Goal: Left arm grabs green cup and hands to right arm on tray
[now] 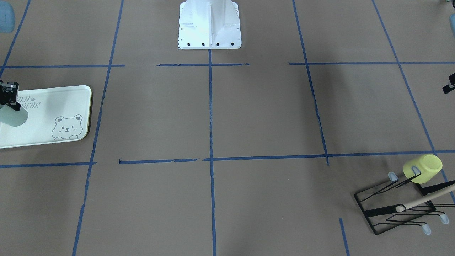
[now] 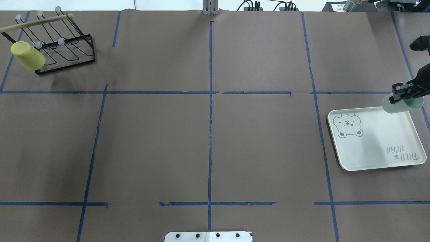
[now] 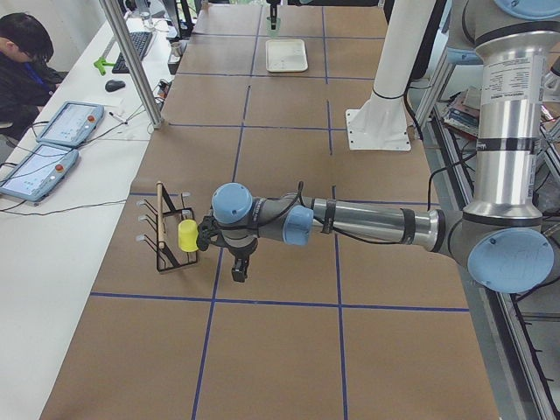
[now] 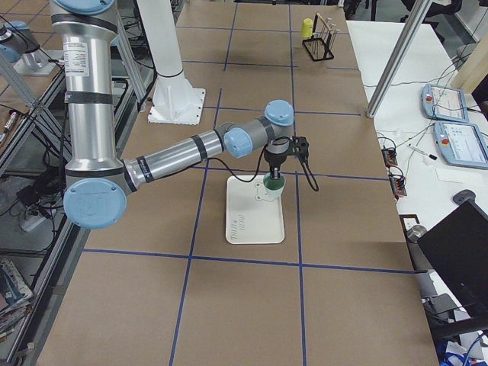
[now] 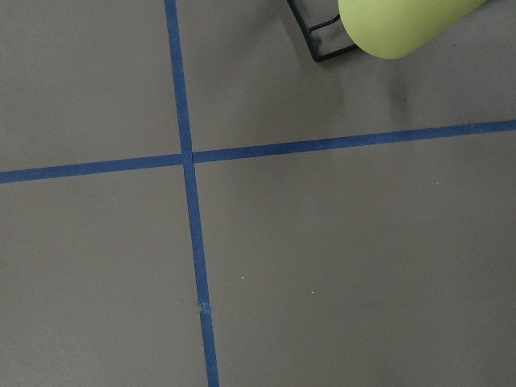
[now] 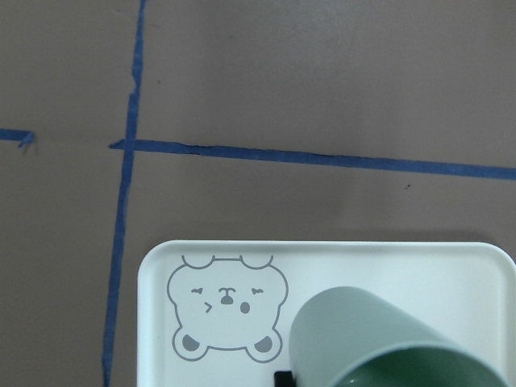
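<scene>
- Right claw (image 2: 399, 94) is pinched shut on the rim of the green cup (image 2: 403, 105), and nothing else is in its grip.
- The cup is mouth-up over the outer end of the tray (image 2: 369, 148), past the bear drawing. I can't tell from these views whether its base is touching the tray.
- The main risk, as I read it, is the rim-only pinch on smooth plastic. If the claw lets go while the cup is above the surface or leaning, it could tip and roll off onto the counter (image 2: 208, 134).
- Second worry: the cup is near the tray's edge. A small drift outward could land it on the raised lip rather than the flat, and it could topple.
- The cup itself is pale mint green, smooth, handleless and slightly tapered. Its inside looks darker in the right wrist view.
- Well apart from all this, the left claw (image 3: 238, 273) hangs above the counter near the rack (image 3: 166, 249), which has the yellow-green cup (image 3: 187, 234) on it. I can't tell whether that claw is open or closed.
</scene>
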Controlling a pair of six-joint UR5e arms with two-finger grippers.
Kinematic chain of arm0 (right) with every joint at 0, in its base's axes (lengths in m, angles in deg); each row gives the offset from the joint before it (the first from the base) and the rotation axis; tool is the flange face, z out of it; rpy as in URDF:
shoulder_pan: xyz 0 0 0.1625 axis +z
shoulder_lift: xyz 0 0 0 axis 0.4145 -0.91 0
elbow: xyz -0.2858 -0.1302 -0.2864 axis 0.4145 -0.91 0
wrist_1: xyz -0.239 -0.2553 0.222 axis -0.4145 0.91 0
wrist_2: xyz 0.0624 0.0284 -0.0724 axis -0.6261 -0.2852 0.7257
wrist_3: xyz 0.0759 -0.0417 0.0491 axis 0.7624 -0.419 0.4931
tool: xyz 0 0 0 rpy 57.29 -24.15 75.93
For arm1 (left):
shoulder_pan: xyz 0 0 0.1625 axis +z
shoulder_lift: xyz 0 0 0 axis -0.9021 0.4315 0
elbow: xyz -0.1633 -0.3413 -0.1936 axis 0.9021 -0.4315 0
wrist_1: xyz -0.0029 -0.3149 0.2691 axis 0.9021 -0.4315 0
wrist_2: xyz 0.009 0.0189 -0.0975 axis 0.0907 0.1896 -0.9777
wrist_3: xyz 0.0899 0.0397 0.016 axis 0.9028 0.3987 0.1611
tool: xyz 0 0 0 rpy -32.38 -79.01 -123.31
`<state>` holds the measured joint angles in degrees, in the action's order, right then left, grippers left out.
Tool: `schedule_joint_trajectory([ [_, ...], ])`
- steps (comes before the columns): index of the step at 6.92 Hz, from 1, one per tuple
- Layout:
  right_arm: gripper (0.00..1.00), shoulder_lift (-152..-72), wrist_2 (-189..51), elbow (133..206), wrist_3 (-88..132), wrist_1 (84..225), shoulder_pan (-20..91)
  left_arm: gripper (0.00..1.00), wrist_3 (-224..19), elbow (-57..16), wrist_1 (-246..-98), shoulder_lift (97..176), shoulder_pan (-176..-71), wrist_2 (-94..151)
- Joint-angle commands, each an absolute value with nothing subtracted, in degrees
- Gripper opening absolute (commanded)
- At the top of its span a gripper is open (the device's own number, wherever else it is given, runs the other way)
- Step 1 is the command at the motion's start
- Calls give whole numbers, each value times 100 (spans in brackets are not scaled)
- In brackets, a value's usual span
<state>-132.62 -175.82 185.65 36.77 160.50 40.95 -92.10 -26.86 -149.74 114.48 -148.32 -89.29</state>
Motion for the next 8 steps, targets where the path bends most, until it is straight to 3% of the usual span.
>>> schedule_joint_trajectory([
  [1, 2, -13350, -17185, 18213, 4230, 15416, 3636, 100, -9203, -2696, -15003, 11446, -14837, -8936],
  [4, 16, -13463, -17077, 18256, 4453, 15431, 3194, 100, -9221, -2696, -15003, 11464, -14828, -8927],
  [5, 26, -13560, -17068, 18247, 4453, 15440, 3020, 100, -9238, -2696, -15003, 11472, -14828, -8945],
  [6, 41, -13578, -16998, 18221, 4453, 15449, 2861, 100, -9238, -2687, -15012, 11481, -14828, -8945],
  [7, 63, -13579, -16937, 18229, 4453, 15458, 2834, 100, -9247, -2687, -15003, 11481, -14828, -8962],
  [8, 100, -13544, -16893, 18308, 4444, 15467, 2842, 100, -9247, -2687, -15012, 11472, -14828, -8963],
])
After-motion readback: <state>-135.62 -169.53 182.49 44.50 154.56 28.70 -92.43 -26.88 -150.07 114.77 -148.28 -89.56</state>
